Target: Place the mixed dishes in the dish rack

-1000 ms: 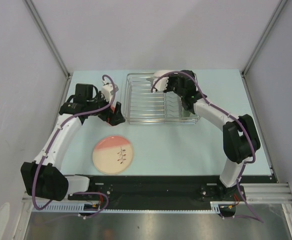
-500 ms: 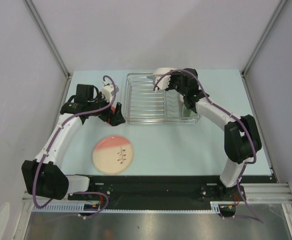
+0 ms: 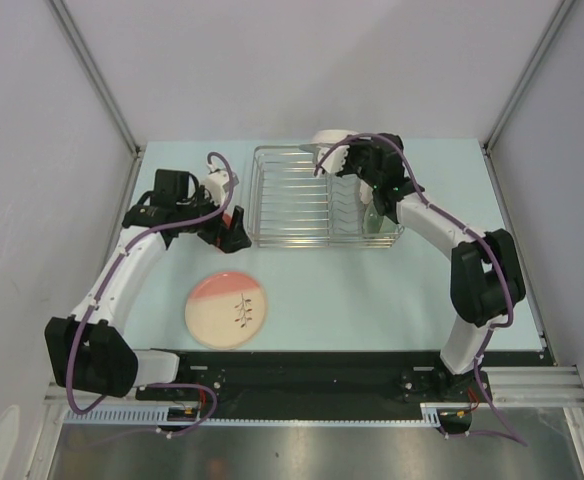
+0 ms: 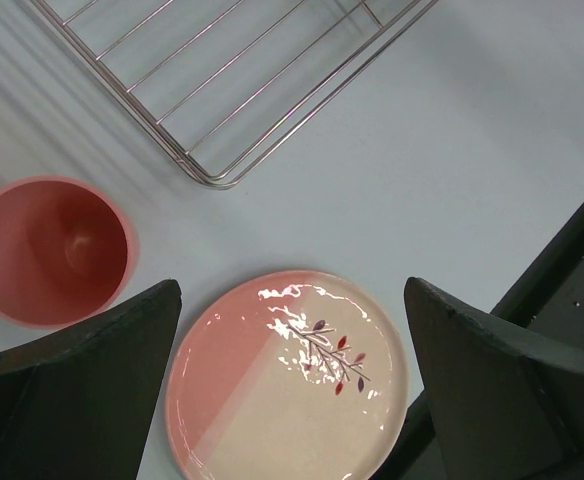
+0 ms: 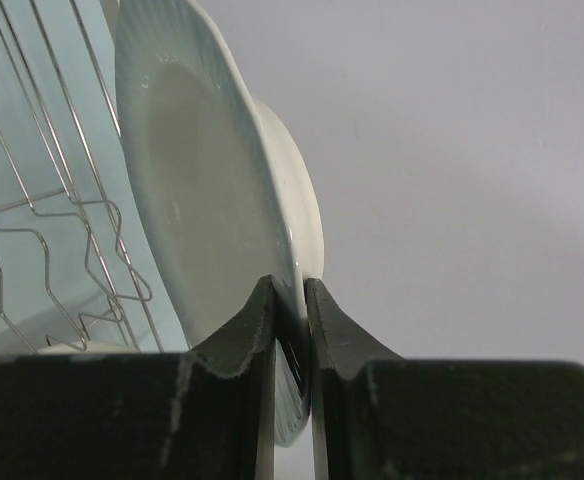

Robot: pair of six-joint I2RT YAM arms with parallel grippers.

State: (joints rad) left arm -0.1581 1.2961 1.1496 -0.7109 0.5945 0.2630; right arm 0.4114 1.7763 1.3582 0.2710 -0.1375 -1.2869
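1. Left gripper [image 3: 229, 228]: jaws spread wide and empty. It hangs just left of the rack, looking down on the cup and leaf plate. No movement over the last second.

2. Cup [image 4: 50, 250]: orange, upright, mouth up. It stands on the table just beside the rack's near left corner. Not yet loaded.

3. Leaf plate [image 4: 287, 390]: lies flat on the table in front of the rack, apart from it. Unmoved and not yet loaded.

4. Rack [image 3: 292, 200]: silver wire, at the middle back of the table. The left rows look bare. A pale green bowl [image 3: 372, 225] seems to sit at its near right end, half hidden by the arm.

5. White plate [image 5: 202, 200]: held on edge in the air, touching no wire that I can see. Over the last second it has moved only slightly, staying above the rack's right-hand rows, near the back rim.

6. Right gripper [image 5: 290, 300]: jaws clenched on the white plate's rim, one finger on each face. The arm has stretched further back with it.

Reading: the plate is being lined up, probably for a far slot. It has yet to be lowered between the tines and released.
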